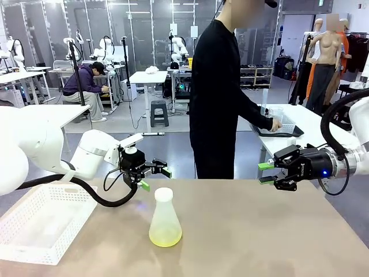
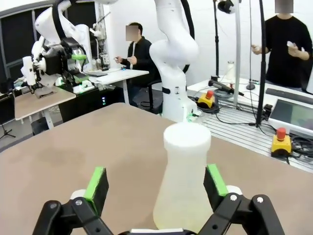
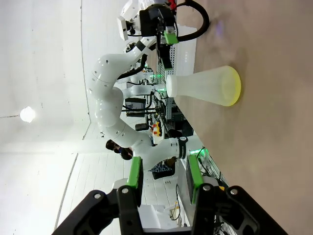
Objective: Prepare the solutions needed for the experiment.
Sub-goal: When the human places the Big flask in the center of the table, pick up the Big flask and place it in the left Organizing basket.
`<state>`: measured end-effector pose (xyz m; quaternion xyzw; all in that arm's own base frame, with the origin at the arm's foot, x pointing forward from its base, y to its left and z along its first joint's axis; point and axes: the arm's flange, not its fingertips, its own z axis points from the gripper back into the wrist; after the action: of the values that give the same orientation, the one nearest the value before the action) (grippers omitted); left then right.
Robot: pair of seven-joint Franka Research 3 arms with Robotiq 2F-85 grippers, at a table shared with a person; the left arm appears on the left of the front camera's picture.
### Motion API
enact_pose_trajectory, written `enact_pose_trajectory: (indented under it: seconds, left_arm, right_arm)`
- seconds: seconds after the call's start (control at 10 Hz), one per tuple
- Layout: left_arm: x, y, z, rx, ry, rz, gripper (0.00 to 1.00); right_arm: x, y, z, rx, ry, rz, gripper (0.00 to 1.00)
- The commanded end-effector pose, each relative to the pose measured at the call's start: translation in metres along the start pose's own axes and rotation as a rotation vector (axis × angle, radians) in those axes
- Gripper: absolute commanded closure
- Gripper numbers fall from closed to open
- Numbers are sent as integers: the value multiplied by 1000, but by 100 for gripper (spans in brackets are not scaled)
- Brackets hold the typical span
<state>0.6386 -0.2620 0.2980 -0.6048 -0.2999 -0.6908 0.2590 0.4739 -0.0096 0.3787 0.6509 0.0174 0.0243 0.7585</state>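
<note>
A frosted conical flask [image 1: 165, 218] stands upright near the middle of the tan table [image 1: 259, 231]. A shallow layer of pale yellow-green solution [image 1: 165, 235] lies in its bottom. My left gripper [image 1: 154, 176] hovers open just behind the flask's neck. In the left wrist view the flask [image 2: 183, 181] stands close ahead of the spread left gripper [image 2: 155, 178], untouched. My right gripper [image 1: 266, 173] hangs at the right, well apart from the flask, its jaws partly apart with nothing between them. Rolled sideways, the right wrist view has the flask [image 3: 205, 85], the solution [image 3: 234, 88] and the empty right gripper [image 3: 164, 171].
A white perforated basket [image 1: 40, 219] lies at the table's front left. A person in black stands at the far side, one hand [image 1: 277, 124] at a black tray [image 1: 279, 131] on a neighbouring table to the right. Open tabletop lies right of the flask.
</note>
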Motion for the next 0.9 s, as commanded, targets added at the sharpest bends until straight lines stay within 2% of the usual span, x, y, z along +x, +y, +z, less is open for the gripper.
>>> enact_pose_trajectory:
  seconds: [0.0,0.1,0.4,0.8]
  left_arm:
    - [-8,2,-1,-90,22,-28,0]
    - [-12,-1,-5,-127,-9,-11,0]
    - [-16,-8,-25,-98,-70,-3,0]
    - [-28,-19,-46,-97,-101,29,0]
  right_arm:
    - [0,1,0,-9,8,-2,53]
    - [0,1,0,-9,8,-2,53]
    - [0,1,0,-9,8,-2,53]
    - [0,1,0,-9,8,-2,53]
